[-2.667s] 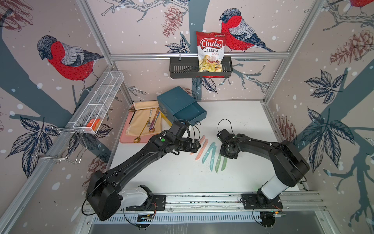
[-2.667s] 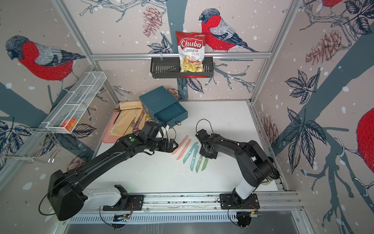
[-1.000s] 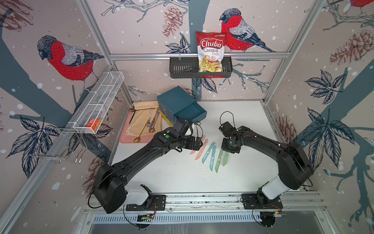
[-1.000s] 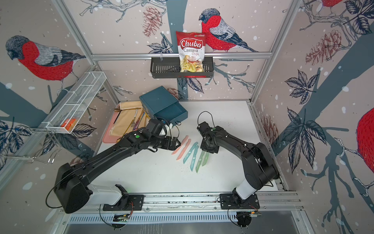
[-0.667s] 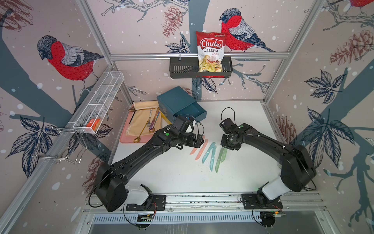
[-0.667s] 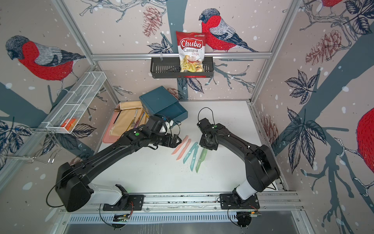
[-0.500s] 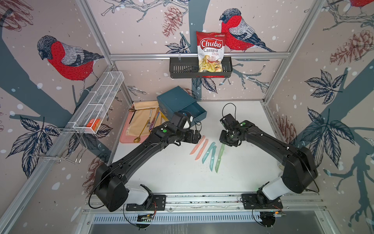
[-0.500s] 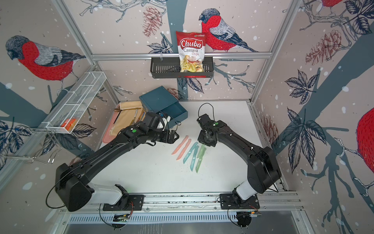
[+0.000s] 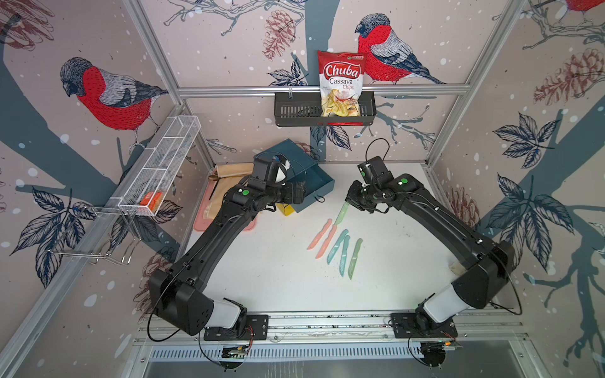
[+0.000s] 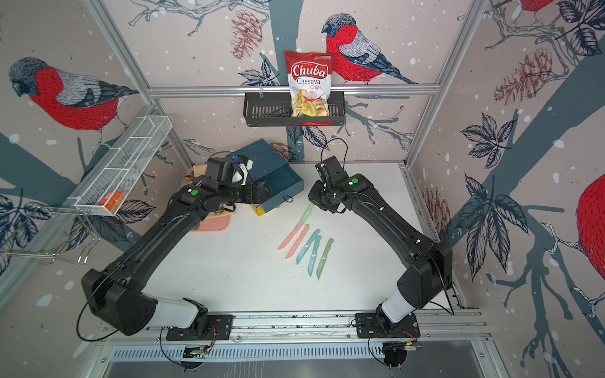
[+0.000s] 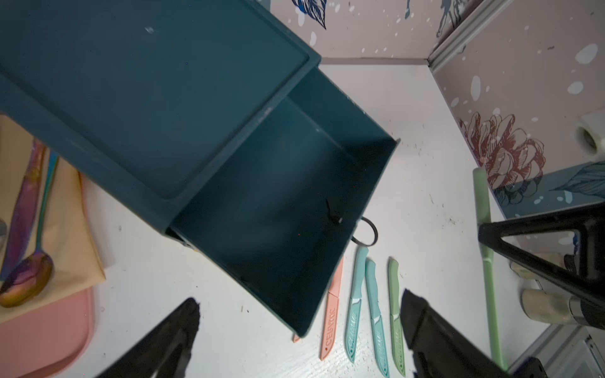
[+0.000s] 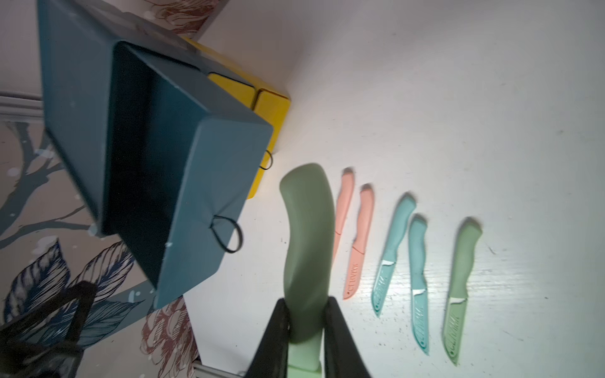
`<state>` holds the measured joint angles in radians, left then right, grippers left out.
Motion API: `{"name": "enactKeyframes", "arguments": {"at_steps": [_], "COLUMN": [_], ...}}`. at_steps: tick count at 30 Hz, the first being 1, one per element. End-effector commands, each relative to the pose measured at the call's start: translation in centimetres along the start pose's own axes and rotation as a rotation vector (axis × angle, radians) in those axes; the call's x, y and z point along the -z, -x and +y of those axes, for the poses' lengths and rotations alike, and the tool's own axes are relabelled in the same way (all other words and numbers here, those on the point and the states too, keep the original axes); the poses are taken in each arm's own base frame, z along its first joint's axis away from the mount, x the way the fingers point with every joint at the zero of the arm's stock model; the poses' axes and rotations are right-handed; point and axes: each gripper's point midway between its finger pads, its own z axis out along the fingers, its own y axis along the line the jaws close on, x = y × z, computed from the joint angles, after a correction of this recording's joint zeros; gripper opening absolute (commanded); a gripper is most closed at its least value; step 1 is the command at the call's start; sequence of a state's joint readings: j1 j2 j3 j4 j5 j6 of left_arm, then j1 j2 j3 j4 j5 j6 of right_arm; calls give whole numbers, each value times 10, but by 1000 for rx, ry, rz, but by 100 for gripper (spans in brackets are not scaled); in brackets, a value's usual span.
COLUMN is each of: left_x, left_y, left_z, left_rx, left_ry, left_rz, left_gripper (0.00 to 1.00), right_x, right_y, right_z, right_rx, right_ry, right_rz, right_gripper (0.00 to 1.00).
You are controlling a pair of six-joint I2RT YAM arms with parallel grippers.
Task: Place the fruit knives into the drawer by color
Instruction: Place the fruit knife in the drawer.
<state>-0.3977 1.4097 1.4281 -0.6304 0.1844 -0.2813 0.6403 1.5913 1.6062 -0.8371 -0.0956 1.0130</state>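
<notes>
Reading the top views like a clock, with the robot bases at 6: the right gripper (image 9: pixel 351 202) is clamped on a pale green knife (image 9: pixel 341 214). It pinches the knife roughly where handle meets blade, and the blade end sticks out toward 7 o'clock. The knife looks lifted off the surface (image 9: pixel 278 278). From above its free end overlaps the top of the pink pair, though, so I can't swear it's clear of them.

The other five knives lie flat in a slanted row near the middle of the surface, handles toward 1 o'clock. There are two pink knives (image 9: pixel 319 234) at the 9 o'clock end, then two teal knives (image 9: pixel 337 247). A second green knife (image 9: pixel 355 258) sits at the 3 o'clock end, a little apart from the teal ones.

The chest of drawers (image 9: pixel 278 153) sits at about 11 o'clock on the surface, turned at an angle. Its top drawer (image 11: pixel 294 196) is pulled out toward 4 o'clock, with the ring pull (image 11: pixel 366 234) hanging off the front. The yellow drawers (image 12: pixel 271 108) peek out underneath. The held knife is at 3 o'clock of that drawer front, near it but not over it.

The left gripper (image 11: pixel 300 298) is spread wide with nothing in it, and hovers over the front end of the pulled-out drawer.

At 8 o'clock of the chest there's a pink tray (image 9: pixel 203 222) with a tan cloth and a shiny spoon (image 11: pixel 26 275) on it.
</notes>
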Motion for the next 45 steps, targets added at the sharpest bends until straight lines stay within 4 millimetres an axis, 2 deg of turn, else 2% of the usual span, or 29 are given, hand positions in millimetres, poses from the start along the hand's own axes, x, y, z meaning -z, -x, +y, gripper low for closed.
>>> {"name": "enactKeyframes", "arguments": {"at_steps": [1, 6, 11, 13, 18, 22, 23, 24, 26, 32, 37, 40, 45], "left_x": [5, 9, 7, 6, 6, 6, 6, 5, 4, 1, 1, 1, 0], "left_y": [14, 37, 49, 50, 49, 48, 47, 47, 48, 41, 21, 1, -39], "left_z": [7, 19, 19, 19, 26, 32, 33, 33, 32, 22, -3, -24, -51], "left_rx": [-12, 9, 19, 18, 23, 33, 34, 37, 41, 65, 28, -6, -1], "left_ry": [2, 21, 13, 14, 28, 33, 34, 34, 24, -38, -78, -103, -167], "left_rz": [-24, -64, -76, -75, -72, -69, -69, -67, -68, -50, -22, 12, 51], "left_gripper": [97, 97, 97, 97, 97, 97, 97, 97, 97, 97, 97, 97, 97], "right_x": [6, -2, -32, -45, -74, -86, -87, -86, -85, -56, -29, -16, -7], "right_y": [3, 15, 22, 28, 28, 27, 27, 29, 33, 49, 42, 24, -16], "right_z": [37, 89, 125, 133, 134, 127, 128, 130, 131, 136, 112, 79, 6], "right_rx": [-32, -28, -5, -3, -3, -8, -4, 2, 6, 52, 120, 151, 139], "right_ry": [109, 227, 271, 271, 249, 246, 252, 259, 263, 281, 202, 118, -16], "right_rz": [8, 12, 46, 53, 92, 110, 109, 103, 89, 10, -13, -4, 19], "right_gripper": [0, 0, 3, 4, 6, 24, 35, 42, 43, 45, 46, 45, 45]}}
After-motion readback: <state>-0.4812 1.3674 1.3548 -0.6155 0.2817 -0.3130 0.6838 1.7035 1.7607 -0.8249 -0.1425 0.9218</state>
